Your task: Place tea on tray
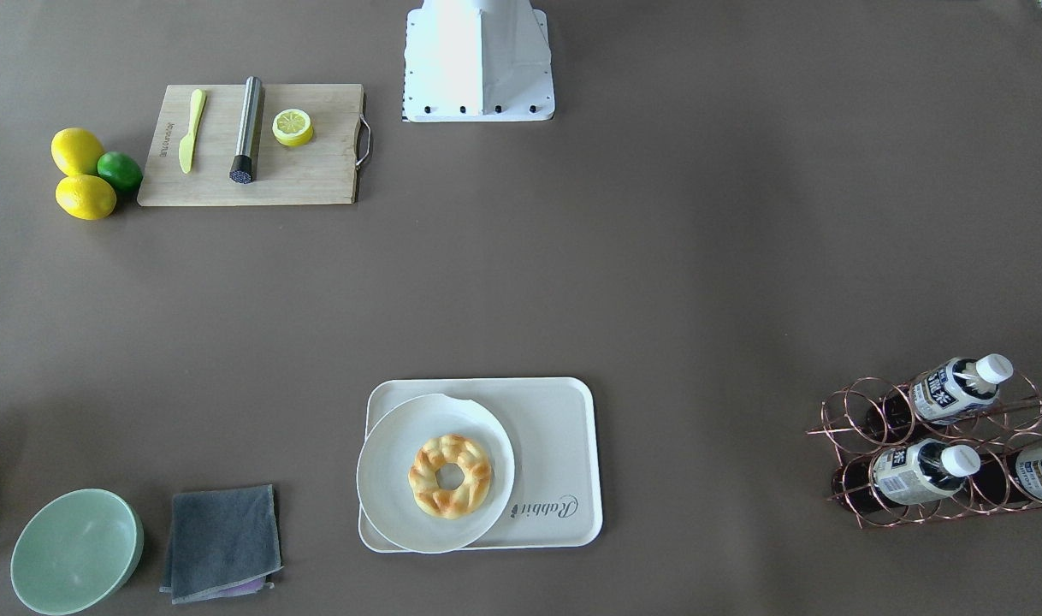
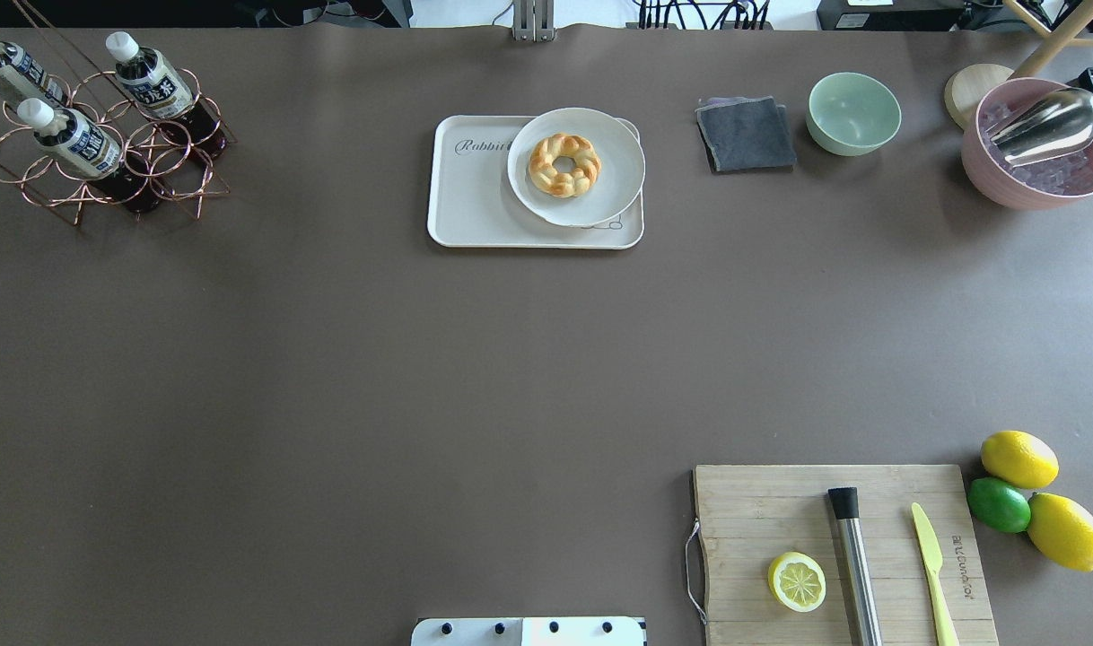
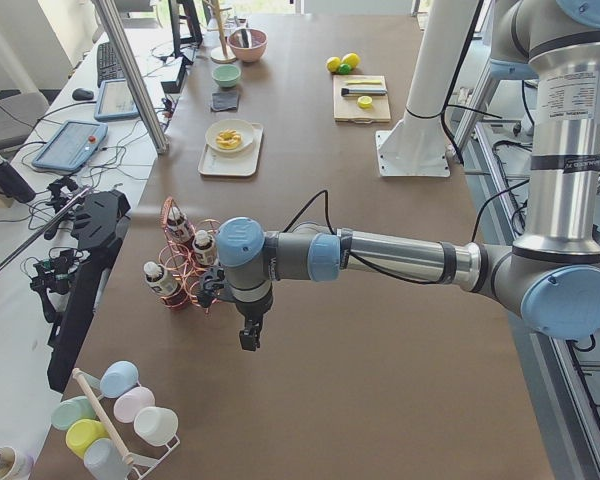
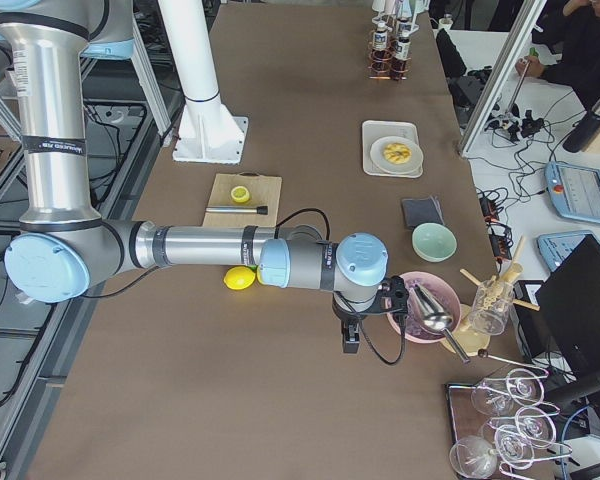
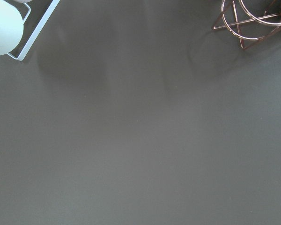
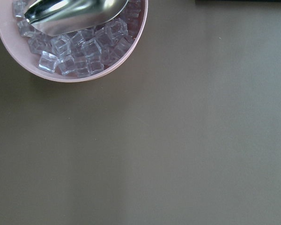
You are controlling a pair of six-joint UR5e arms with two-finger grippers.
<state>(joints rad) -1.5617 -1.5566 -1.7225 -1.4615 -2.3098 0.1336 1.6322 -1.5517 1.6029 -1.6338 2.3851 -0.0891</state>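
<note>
Three tea bottles lie slanted in a copper wire rack (image 1: 846,428) at the table's far left corner; one is the tea (image 1: 957,389), also in the overhead view (image 2: 152,82). The cream tray (image 1: 555,428) holds a round white plate (image 1: 393,479) with a braided doughnut (image 1: 450,476) on one half. The tray's "Rabbit" half is bare. My left gripper (image 3: 250,340) hangs above the table just beside the rack. My right gripper (image 4: 350,345) hangs near a pink bowl of ice (image 4: 425,305). I cannot tell whether either gripper is open or shut.
A wooden cutting board (image 2: 780,511) carries a lemon half, a metal rod and a yellow knife, with two lemons and a lime (image 2: 1000,504) beside it. A green bowl (image 2: 853,112) and a grey cloth (image 2: 744,135) lie right of the tray.
</note>
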